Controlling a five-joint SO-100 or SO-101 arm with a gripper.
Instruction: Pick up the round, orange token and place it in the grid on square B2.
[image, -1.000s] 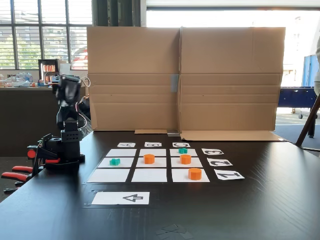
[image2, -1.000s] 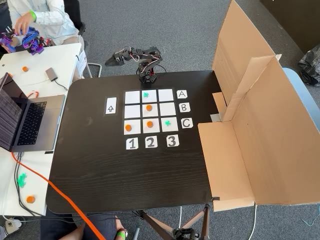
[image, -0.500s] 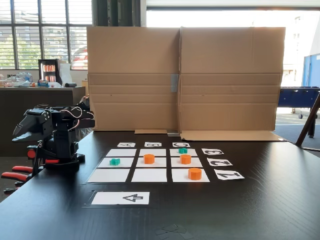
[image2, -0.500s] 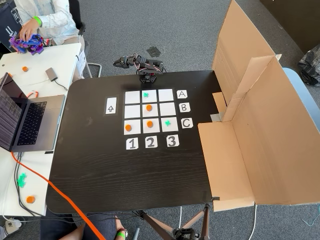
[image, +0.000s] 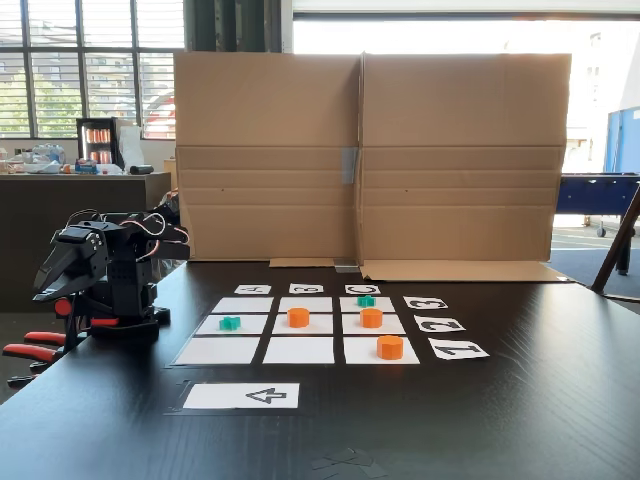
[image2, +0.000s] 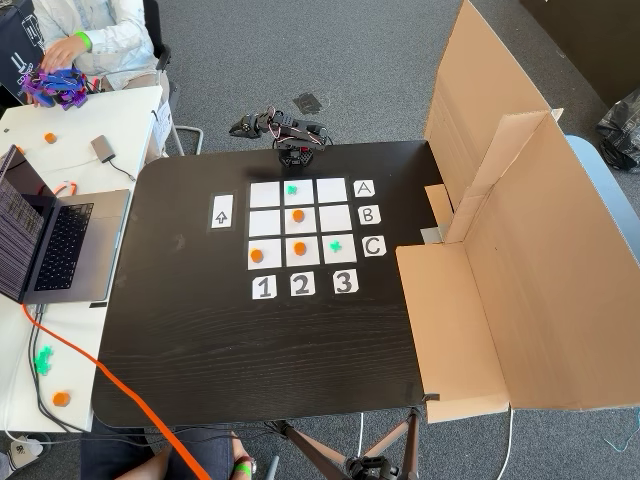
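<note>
Orange token (image2: 298, 215): seated on square B2 (image2: 287, 223), centre of grid (image2: 263, 194); placement judged complete. Gripper (image: 45, 275): folded clear beyond table edge; jaw state cannot be told.

Round, orange token (image2: 298, 215) upright on square B2 (image2: 302, 223) — grid (image2: 265, 222) centre.

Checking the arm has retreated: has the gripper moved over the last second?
Yes. The gripper has dropped from upright above its base to folded low, pointing away from the grid, off the table edge.
</note>
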